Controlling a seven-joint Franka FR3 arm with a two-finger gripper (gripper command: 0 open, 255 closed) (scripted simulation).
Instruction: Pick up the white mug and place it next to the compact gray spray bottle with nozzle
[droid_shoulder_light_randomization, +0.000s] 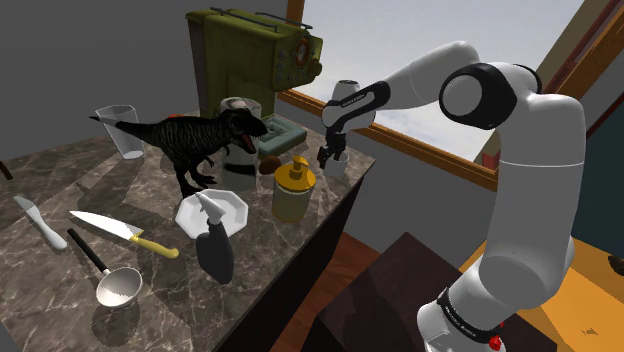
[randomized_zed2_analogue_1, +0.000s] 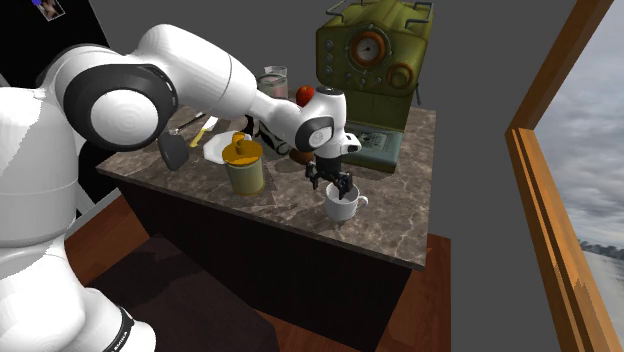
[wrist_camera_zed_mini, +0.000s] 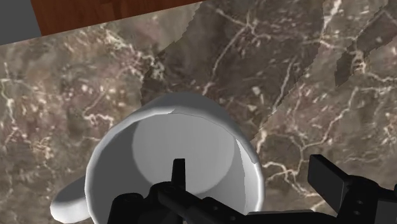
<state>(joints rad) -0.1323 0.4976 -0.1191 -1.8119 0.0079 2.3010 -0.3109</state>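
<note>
In the shoulder view, the black gripper (droid_shoulder_light_randomization: 333, 156) hangs over the white mug (droid_shoulder_light_randomization: 336, 168) at the veined marble counter's (droid_shoulder_light_randomization: 60, 170) edge, well apart from the tapered gray spray bottle (droid_shoulder_light_randomization: 214, 243). In the second exterior view, the smooth, round mug stands upright. In the wrist view, the fingers (wrist_camera_zed_mini: 179, 173) are spread wide, one inside the rim and one outside.

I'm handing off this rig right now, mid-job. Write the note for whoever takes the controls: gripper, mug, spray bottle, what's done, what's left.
Gripper: open, down at the white mug, one finger inside its wall and one outside; not clasped.
Mug: upright on the marble counter, in front of the green machine.
Gray spray bottle: standing toward the counter's other end, beside a white plate; a yellow jar stands between it and the mug.
Done: approach.
Left: close, lift, carry past the jar, set down beside the bottle.
</note>
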